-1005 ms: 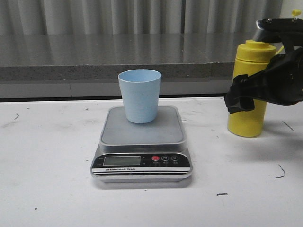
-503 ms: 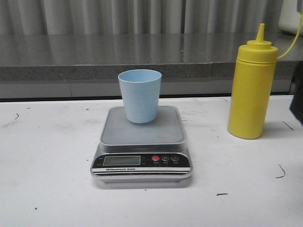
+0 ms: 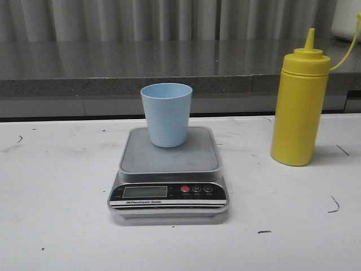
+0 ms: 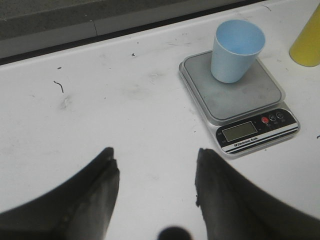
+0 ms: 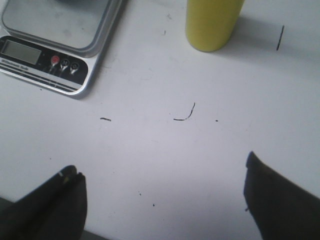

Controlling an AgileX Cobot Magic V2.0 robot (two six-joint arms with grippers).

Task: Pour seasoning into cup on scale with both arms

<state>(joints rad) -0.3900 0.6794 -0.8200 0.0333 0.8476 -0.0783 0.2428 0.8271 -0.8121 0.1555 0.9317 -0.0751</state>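
The pale blue cup (image 3: 166, 114) stands upright on the platform of the silver-grey scale (image 3: 169, 169) at the table's middle. The yellow squeeze bottle (image 3: 299, 101) stands upright on the table to the right of the scale, free of any gripper. Neither gripper shows in the front view. In the left wrist view my left gripper (image 4: 156, 167) is open and empty above bare table, with the cup (image 4: 235, 50) and scale (image 4: 240, 100) ahead of it. In the right wrist view my right gripper (image 5: 162, 175) is open wide and empty, well back from the bottle (image 5: 212, 22) and the scale (image 5: 55, 45).
The white table (image 3: 56, 186) has small dark marks. A grey stone ledge (image 3: 113, 68) and a curtain run along the back. A yellow strap sticks out from the bottle's cap to the upper right.
My right gripper, which was around the yellow bottle a second ago, has let go and drawn back out of the front view. The bottle stays upright on the table.
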